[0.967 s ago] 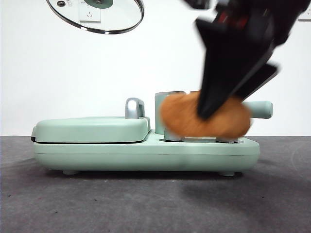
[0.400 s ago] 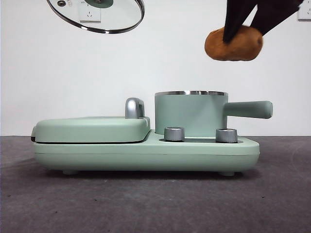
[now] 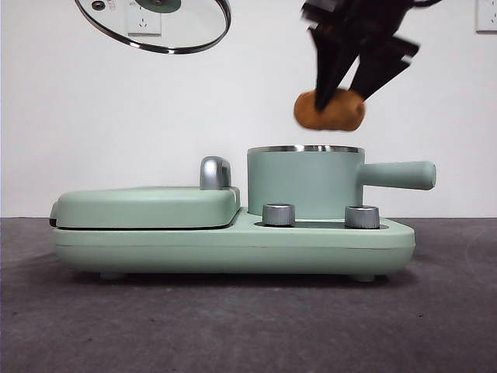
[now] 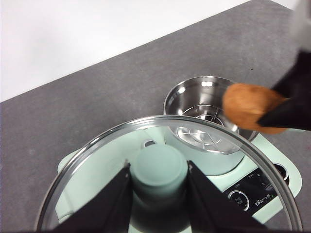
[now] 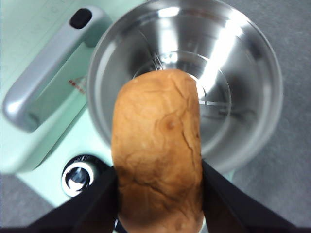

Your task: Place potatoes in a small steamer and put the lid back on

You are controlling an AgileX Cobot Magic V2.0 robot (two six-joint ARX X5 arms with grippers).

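My right gripper [image 3: 342, 97] is shut on the orange-brown potato [image 3: 329, 110] and holds it in the air just above the open steamer [image 3: 304, 183]. In the right wrist view the potato [image 5: 158, 145] hangs over the steamer's steel bowl [image 5: 243, 102], whose rack shows inside. My left gripper [image 4: 158, 194] is shut on the mint-green knob [image 4: 159, 167] of the clear lid [image 4: 97, 160]. The lid [image 3: 155, 23] hangs high at the left in the front view. The left wrist view also shows the steamer [image 4: 199, 119] and the potato [image 4: 250, 107].
The steamer stands on a mint-green cooker base [image 3: 233, 245] with two steel dials [image 3: 279, 214]. A flat mint-green griddle cover [image 3: 147, 206] with a chrome handle [image 3: 215, 172] lies to the steamer's left. The steamer's side handle [image 3: 400, 175] points right.
The right gripper has risen with the potato from in front of the steamer, then moved left and down, so the potato now hangs just above the steamer's rim. The lid has stayed still.
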